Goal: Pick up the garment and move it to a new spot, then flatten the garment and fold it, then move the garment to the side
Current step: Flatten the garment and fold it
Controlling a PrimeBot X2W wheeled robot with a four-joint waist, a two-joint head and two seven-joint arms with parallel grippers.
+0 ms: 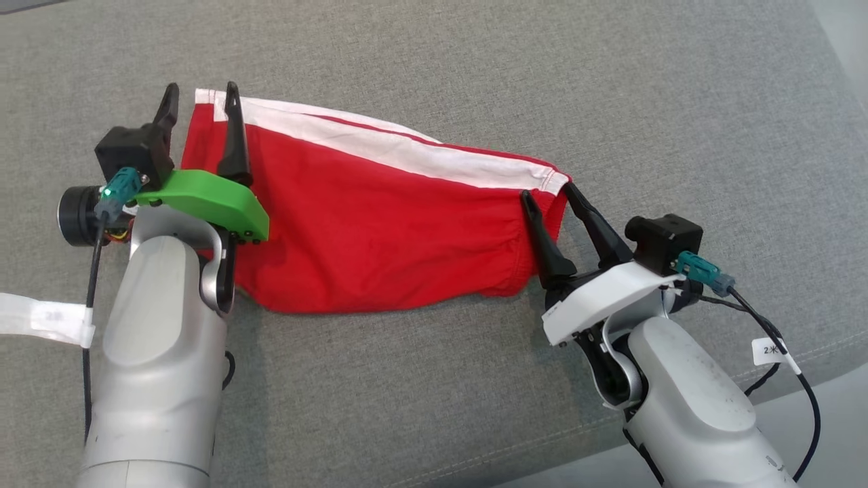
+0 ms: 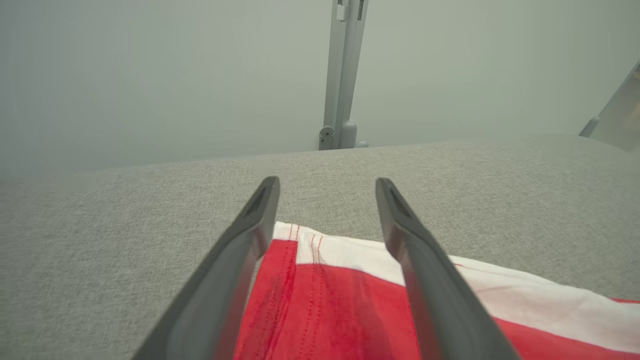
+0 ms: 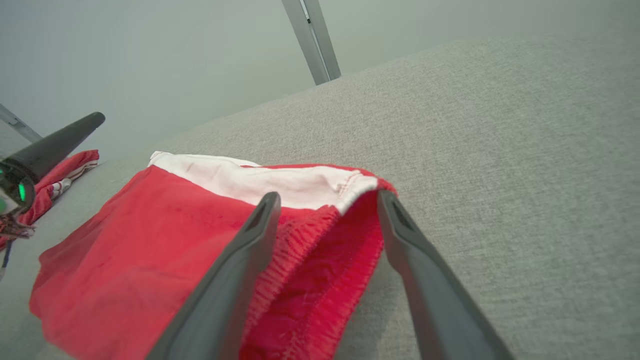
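Note:
The garment (image 1: 380, 230) is a pair of red shorts with a white side stripe, lying folded on the grey cushion (image 1: 475, 68). My left gripper (image 1: 202, 95) is open over its far left corner, one finger over the cloth and the other just off its edge. In the left wrist view that corner of the garment (image 2: 325, 300) lies loose between the spread fingers of the left gripper (image 2: 327, 192). My right gripper (image 1: 546, 193) is open astride the elastic waistband end. In the right wrist view the waistband of the garment (image 3: 320, 250) sits loose between the fingers of the right gripper (image 3: 327, 202).
The cushion's front edge (image 1: 780, 386) runs just past my right forearm, with pale floor beyond. Grey upholstery stretches beyond the shorts and to the right. A metal post (image 2: 342, 75) stands behind the cushion. A white tagged cable (image 1: 41, 318) trails at the left.

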